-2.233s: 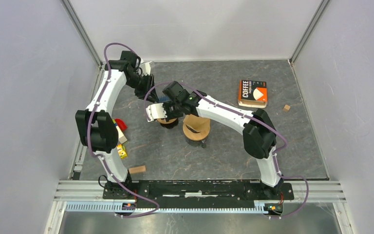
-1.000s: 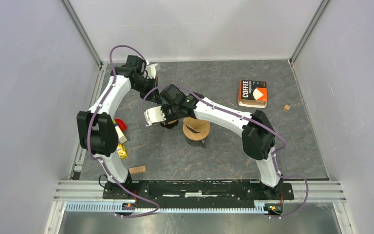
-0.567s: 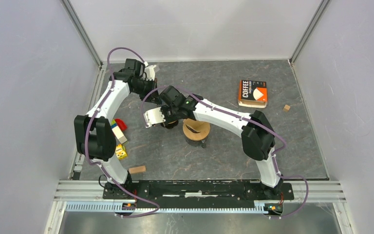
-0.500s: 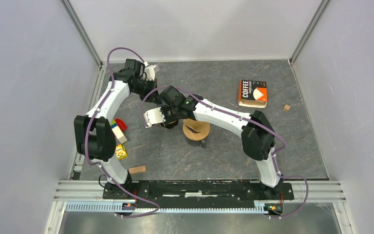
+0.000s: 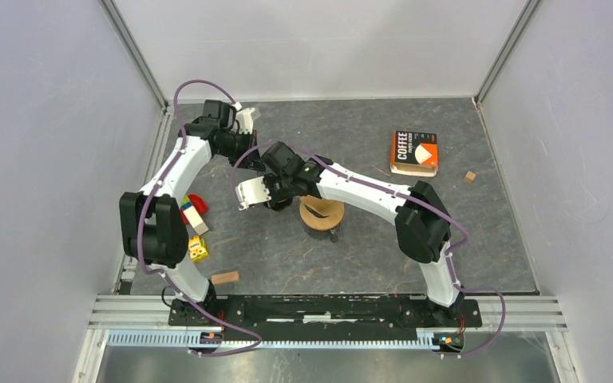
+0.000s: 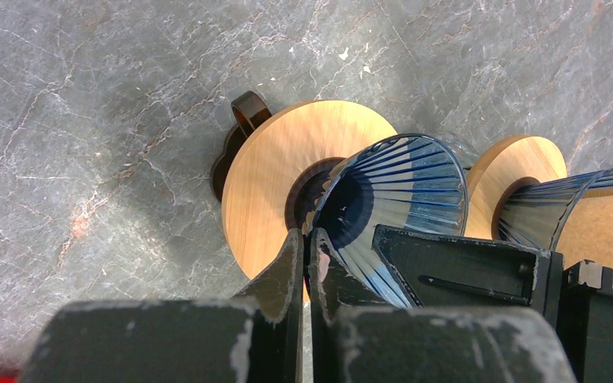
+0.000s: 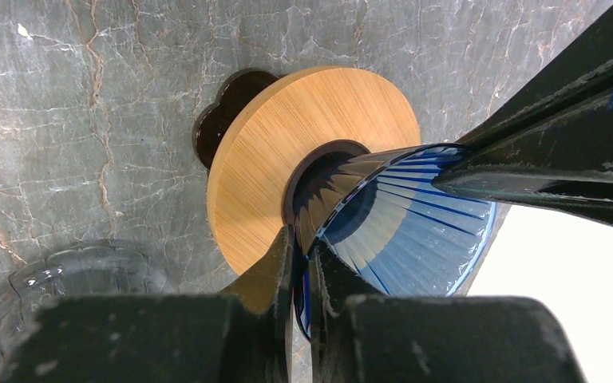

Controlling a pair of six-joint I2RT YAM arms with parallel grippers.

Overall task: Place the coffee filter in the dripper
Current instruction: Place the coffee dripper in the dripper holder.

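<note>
A blue ribbed glass dripper (image 7: 403,219) on a wooden ring (image 7: 287,136) is left of the table's centre. My right gripper (image 7: 302,249) is shut on the near wall of its cone, with the blue glass between the fingers. From above, the right gripper (image 5: 275,197) covers most of the dripper (image 5: 282,203). My left gripper (image 6: 309,239) is shut on the dripper too; its tips point at the dripper (image 6: 403,179) from behind. The left gripper (image 5: 246,150) helps hold it. A brown coffee filter (image 5: 322,208) sits in a second dripper (image 6: 527,163) just to the right.
A coffee filter box (image 5: 413,153) lies at the back right, with a small wooden cube (image 5: 469,176) beyond it. Coloured toy blocks (image 5: 195,214) and a wooden block (image 5: 225,278) lie near the left arm. A clear glass vessel (image 7: 64,295) stands beside the held dripper.
The left arm has come down a little and its gripper has shut on the dripper. The right gripper, still shut on the dripper, has hardly moved.
</note>
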